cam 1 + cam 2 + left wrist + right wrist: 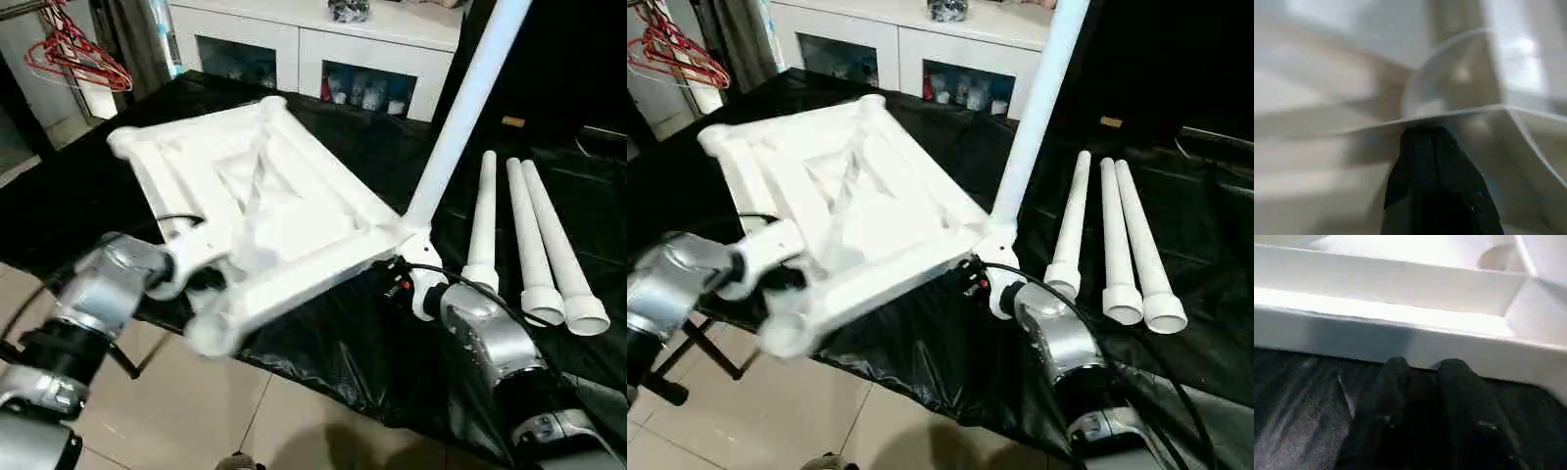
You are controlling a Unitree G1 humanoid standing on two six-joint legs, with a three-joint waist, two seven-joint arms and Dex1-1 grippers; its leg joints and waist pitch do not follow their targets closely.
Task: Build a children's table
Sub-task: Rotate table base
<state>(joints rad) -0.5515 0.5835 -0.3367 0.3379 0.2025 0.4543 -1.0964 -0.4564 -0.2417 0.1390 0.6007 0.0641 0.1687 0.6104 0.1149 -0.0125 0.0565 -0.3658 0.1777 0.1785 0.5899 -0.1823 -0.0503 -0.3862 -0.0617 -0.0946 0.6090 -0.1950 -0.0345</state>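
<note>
- While the table top (pixel 265 211) lies ribbed side up on the black cloth (pixel 343 343), I see one leg (pixel 460 117) standing in its 3 o'clock corner socket.
- Left gripper (pixel 1422 134): pinched shut on the top's rib at 8 o'clock.
- Right gripper (pixel 1422 367): fingers nearly together at the top's edge; grip, can't tell.
- Three spare legs (pixel 534 245) lie at 3 o'clock.

Tabletop (pixel 265 211): white plastic, smooth, slight sheen, ribbed underside up. Upright leg (pixel 465 108) at approx 3 o'clock of the top: white plastic tube, smooth, semi-gloss. 3 loose legs (pixel 534 240) at 3 o'clock: same plastic. Cover sheet (pixel 323 343): black, glossy, crinkled, looks like plastic film. Forearms (pixel 485 333): silver, brushed-metal look. Left gripper (pixel 1432 134), right gripper (pixel 1422 367): black, matt fingers. Floor (pixel 196 411): beige tile, low sheen. Cabinet (pixel 304 44): white, glass doors.
</note>
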